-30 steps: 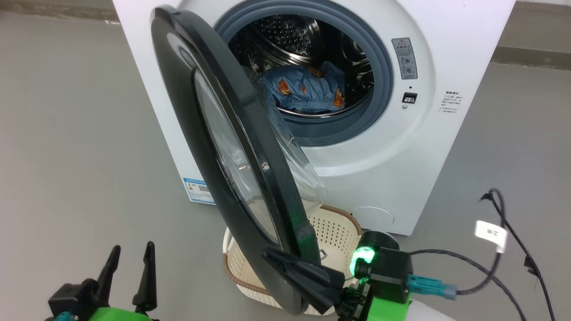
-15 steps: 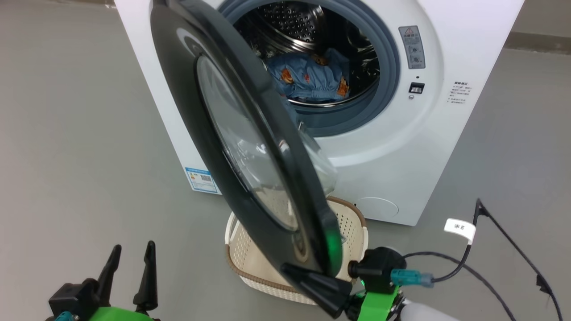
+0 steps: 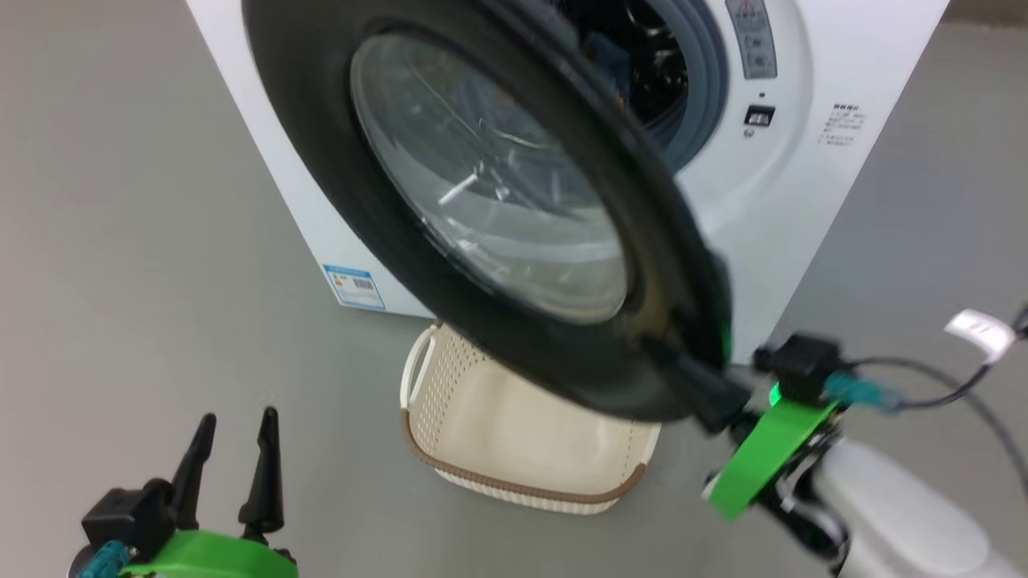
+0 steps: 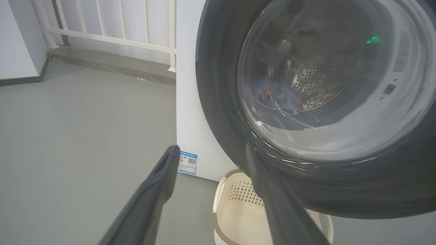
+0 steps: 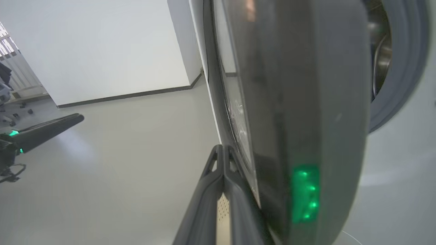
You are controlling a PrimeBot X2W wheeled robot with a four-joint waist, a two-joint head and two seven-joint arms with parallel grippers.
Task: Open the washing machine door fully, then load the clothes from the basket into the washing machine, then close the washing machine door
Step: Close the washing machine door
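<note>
The washing machine door (image 3: 321,160), black-rimmed with a bulging glass centre, stands partly swung toward the white washing machine (image 3: 803,201). My right gripper (image 3: 671,361) is shut, and its fingers (image 5: 223,160) lie against the door's outer face at the lower rim. In the right wrist view the door (image 5: 306,102) is edge-on. The clothes (image 4: 276,97), blue with orange prints, lie in the drum and show through the glass. The basket (image 3: 522,486) sits on the floor below the door, its inside cream-white. At the lower left my left gripper (image 3: 233,449) is open and holds nothing.
A black cable with a white tag (image 3: 976,333) runs from my right gripper's arm at the right. A blue label sticker (image 3: 353,285) marks the washer's lower corner. A white railing (image 4: 112,20) and a low kerb run behind. Grey floor spreads to the left.
The door has swung toward the machine's opening with my shut right gripper against it, moving right and forward. The head view has shifted. The left gripper has stayed put.
</note>
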